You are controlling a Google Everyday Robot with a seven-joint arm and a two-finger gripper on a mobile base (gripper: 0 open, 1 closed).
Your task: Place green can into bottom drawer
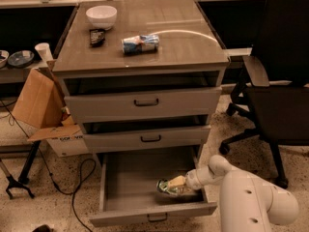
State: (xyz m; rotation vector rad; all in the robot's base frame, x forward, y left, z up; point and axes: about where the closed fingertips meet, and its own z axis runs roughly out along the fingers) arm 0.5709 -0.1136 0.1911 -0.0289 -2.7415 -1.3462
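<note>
The bottom drawer (120,185) of the grey cabinet is pulled open. The green can (170,188) lies on its side on the drawer floor, at the right. My gripper (177,183) reaches into the drawer from the right, at the can, on my white arm (251,202). The can sits low in the drawer, near its front right corner.
On the cabinet top (193,47) lie a blue and white can (140,43), a white bowl (101,16) and a small dark object (97,36). A black office chair (277,81) stands to the right. A cardboard box (41,105) and cables are on the left floor.
</note>
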